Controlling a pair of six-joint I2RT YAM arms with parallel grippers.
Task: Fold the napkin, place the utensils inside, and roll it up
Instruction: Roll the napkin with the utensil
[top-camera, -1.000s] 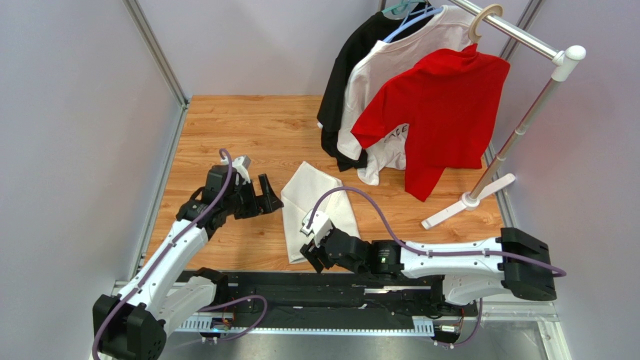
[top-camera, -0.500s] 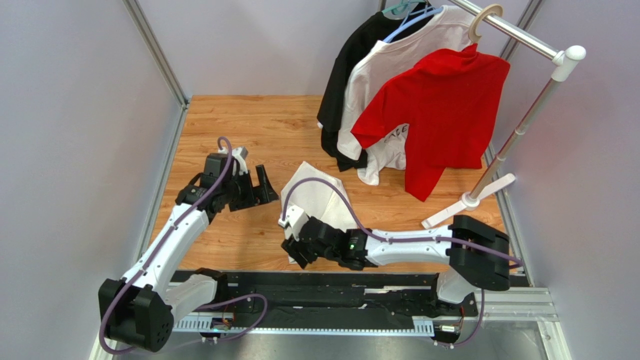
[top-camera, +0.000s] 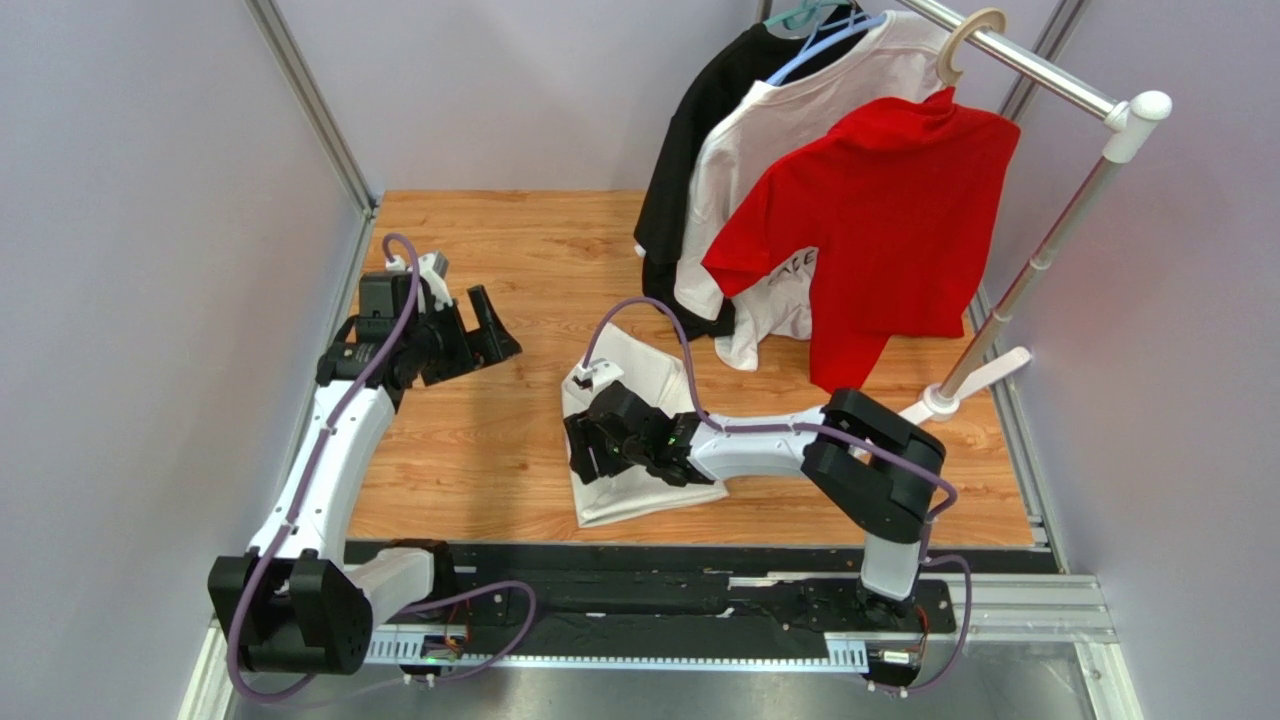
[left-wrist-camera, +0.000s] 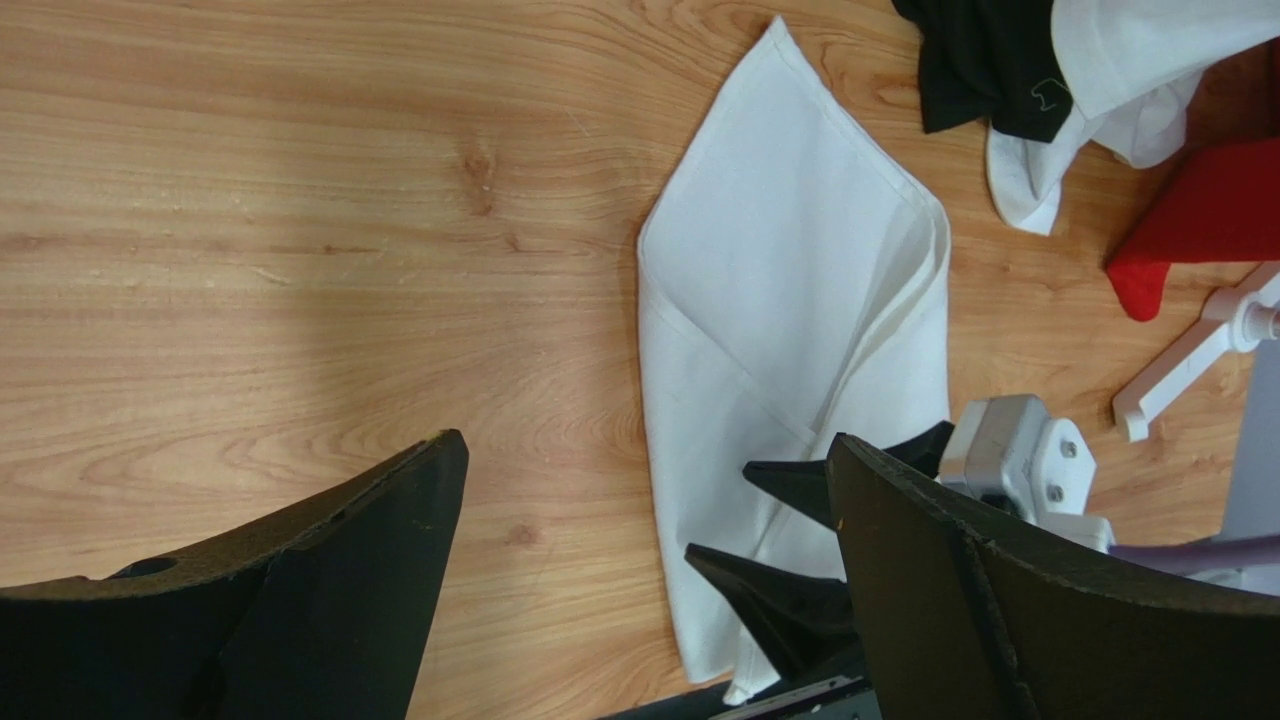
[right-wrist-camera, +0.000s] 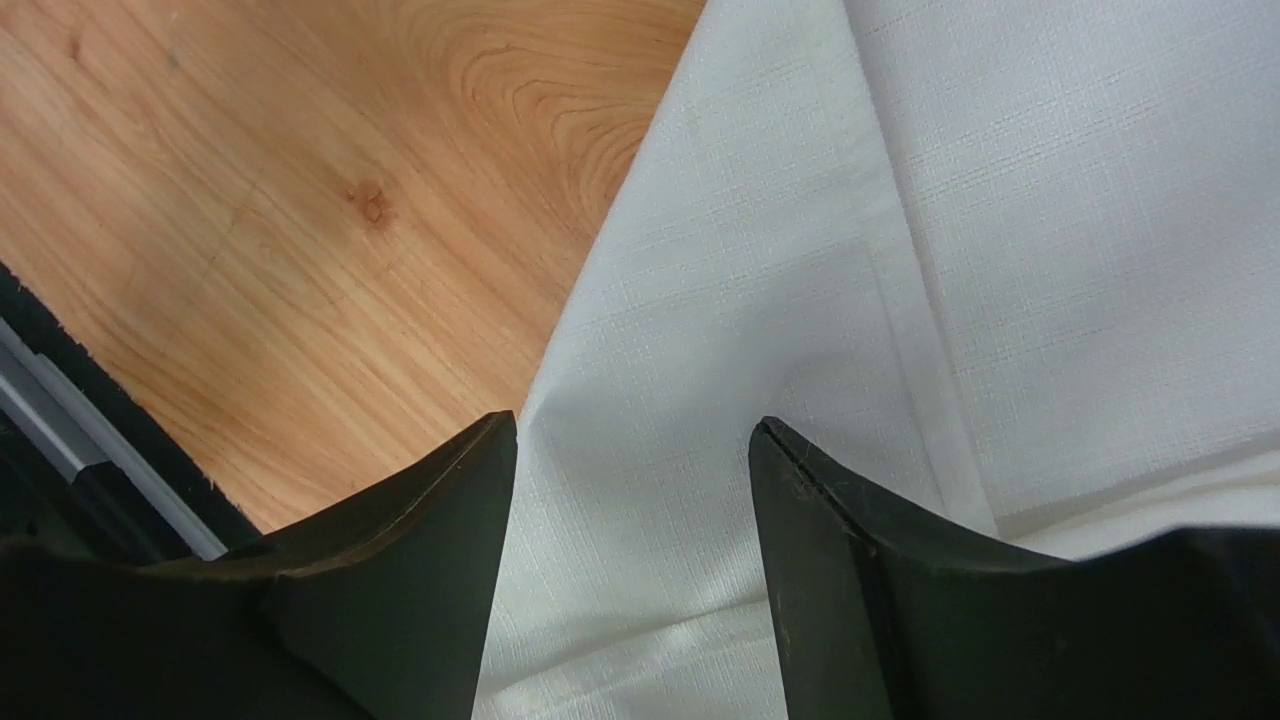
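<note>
Wood table (top-camera: 496, 255) — R gripper (right-wrist-camera: 633, 432) over napkin (right-wrist-camera: 977, 225)

One napkin (left-wrist-camera: 781, 285), three hanging shirts (top-camera: 887, 210) — black, white, red — one rack (top-camera: 1050, 248), two robot arms (top-camera: 323, 465).

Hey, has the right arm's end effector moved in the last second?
Yes. The right end effector has swung left and away from the black base rail, farther over the folded white cloth napkin.
</note>
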